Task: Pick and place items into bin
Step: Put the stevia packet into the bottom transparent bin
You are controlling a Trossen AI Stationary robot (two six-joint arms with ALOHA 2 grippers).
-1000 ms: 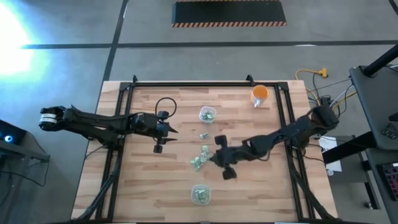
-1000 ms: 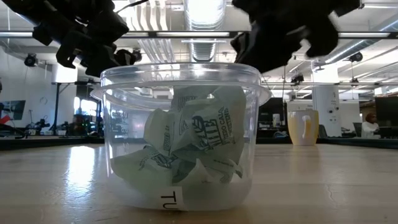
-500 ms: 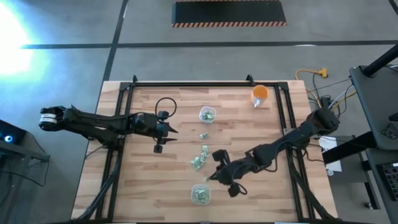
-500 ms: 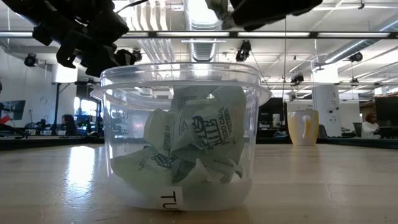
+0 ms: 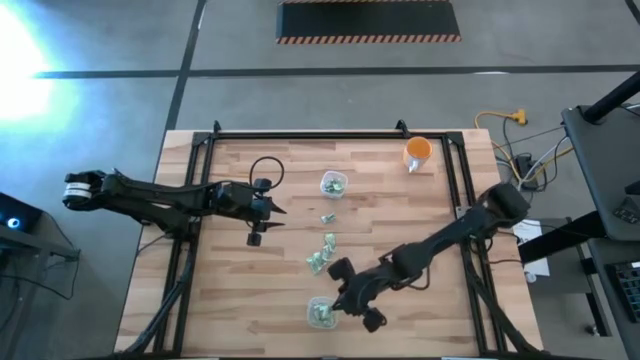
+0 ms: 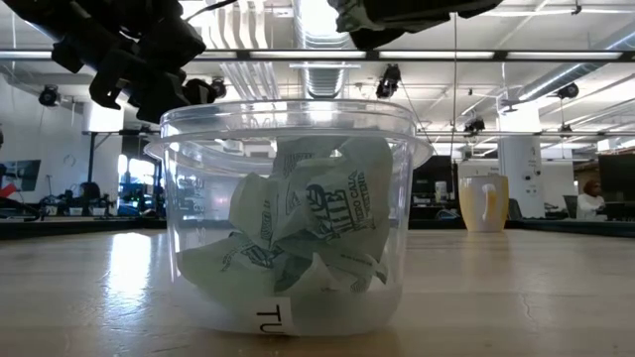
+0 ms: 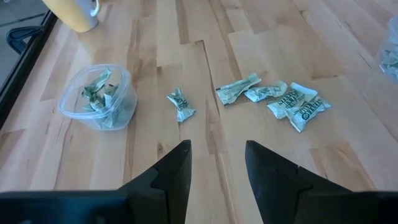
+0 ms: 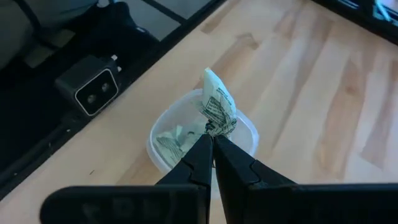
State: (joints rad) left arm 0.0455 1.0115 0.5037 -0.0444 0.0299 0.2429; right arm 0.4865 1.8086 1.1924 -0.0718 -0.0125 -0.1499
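**A:** Where is the working arm?

**B:** The right gripper (image 8: 213,142) hangs above a clear plastic bin (image 8: 163,135) at the near edge of the wooden table (image 5: 230,300). Its fingers are clenched on one green-and-white wrapped piece (image 8: 218,110), which sticks up from the tips directly over the bin's opening.

**A:** Is there anything in that bin?

**B:** Yes. The low view shows crumpled wrapped pieces (image 6: 308,228) piled inside it; how many I cannot tell through the plastic.

**A:** And the rest of the items?

**B:** A small cluster of loose pieces (image 7: 280,99) lies on bare wood near the table's middle, with a single piece (image 7: 181,104) apart from it. A second clear container (image 7: 96,98), also holding wrappers, stands towards the far side, and an orange cup (image 5: 418,152) sits near the far right corner.

**A:** What about the other arm?

**B:** The left gripper (image 7: 216,168) hovers over the table's left half, fingers released with a clear gap between them, holding nothing and pointing towards the loose pieces.
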